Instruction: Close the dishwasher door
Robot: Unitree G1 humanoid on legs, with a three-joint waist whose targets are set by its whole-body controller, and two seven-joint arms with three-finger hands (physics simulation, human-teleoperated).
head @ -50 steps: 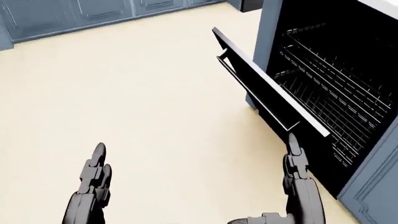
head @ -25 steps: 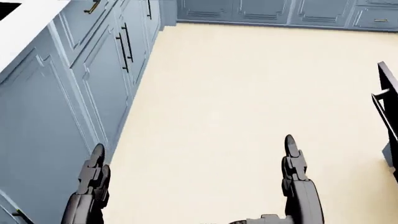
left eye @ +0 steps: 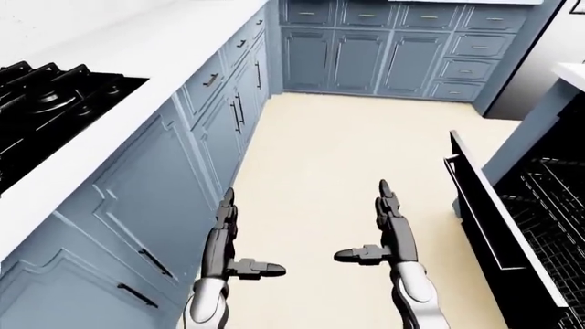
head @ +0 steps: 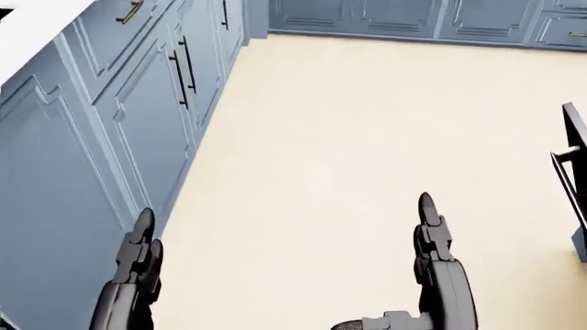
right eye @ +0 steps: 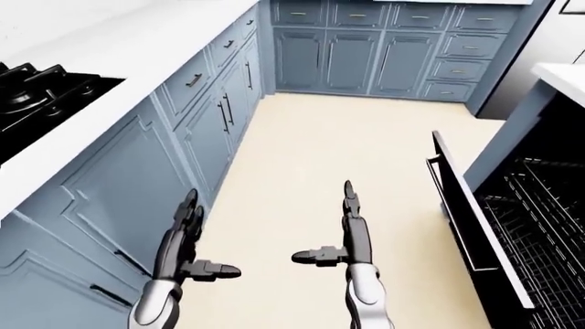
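The dishwasher door (left eye: pixel 486 209) is black, hangs partly open and leans out from its lower edge at the right of the left-eye view. Its handle bar (left eye: pixel 460 195) faces the floor side. Wire racks (right eye: pixel 540 219) show inside the black tub behind it. In the head view only the door's edge (head: pixel 574 161) shows at the right border. My left hand (left eye: pixel 230 229) and right hand (left eye: pixel 379 226) are both open, fingers straight, thumbs turned inward, and both are empty. The right hand is left of the door and apart from it.
Blue cabinets (left eye: pixel 183 171) under a white counter (left eye: pixel 146 75) run along the left, with a black stove (left eye: pixel 41 103) set in it. More blue cabinets (left eye: pixel 393 48) close the top. Beige floor (left eye: pixel 338 151) lies between. The island's blue side (left eye: pixel 540 130) stands above the dishwasher.
The camera has swung left: a second ago the open dishwasher filled the head view's right side, now only the door's edge shows. My hands hold the same pose.
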